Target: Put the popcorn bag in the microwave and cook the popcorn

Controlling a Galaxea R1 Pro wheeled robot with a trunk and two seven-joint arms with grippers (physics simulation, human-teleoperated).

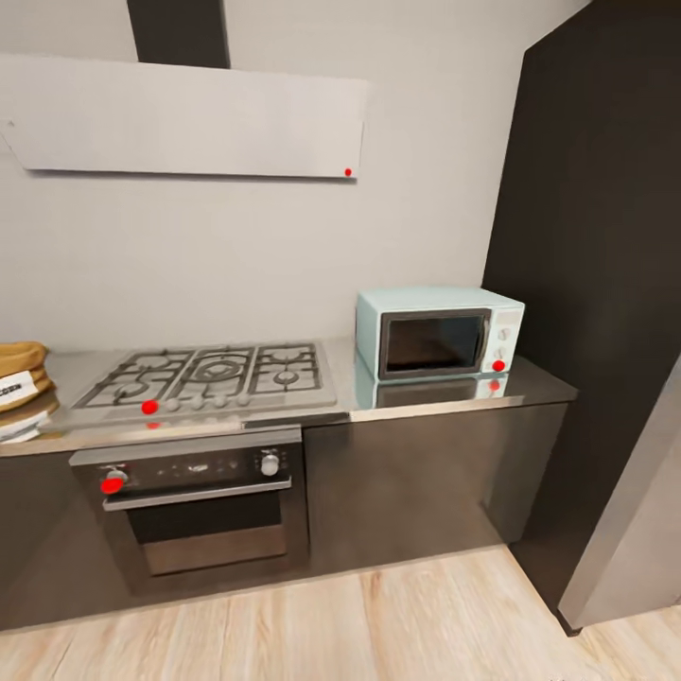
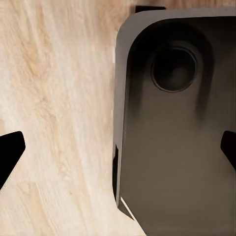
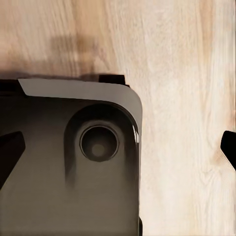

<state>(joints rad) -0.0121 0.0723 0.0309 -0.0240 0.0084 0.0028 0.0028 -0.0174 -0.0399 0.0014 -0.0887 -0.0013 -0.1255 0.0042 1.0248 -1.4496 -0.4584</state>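
Note:
The pale blue microwave (image 1: 440, 331) stands with its dark glass door closed at the right end of the grey countertop (image 1: 539, 386). At the far left edge of the head view, cut off by the frame, the tan popcorn bag (image 1: 21, 359) sits on the same countertop, part of its white label showing. The popcorn itself is hidden. In the left wrist view my left gripper (image 2: 119, 150) hangs open over the wooden floor and the robot's dark base. In the right wrist view my right gripper (image 3: 119, 150) is open too, with nothing between its fingers.
A grey gas hob (image 1: 208, 374) lies between bag and microwave, with a black-and-steel built-in oven (image 1: 203, 501) below it and a hood (image 1: 189, 118) above. A tall dark cabinet (image 1: 596, 284) closes the right side. Wooden floor (image 1: 378, 624) stretches in front of the cabinets.

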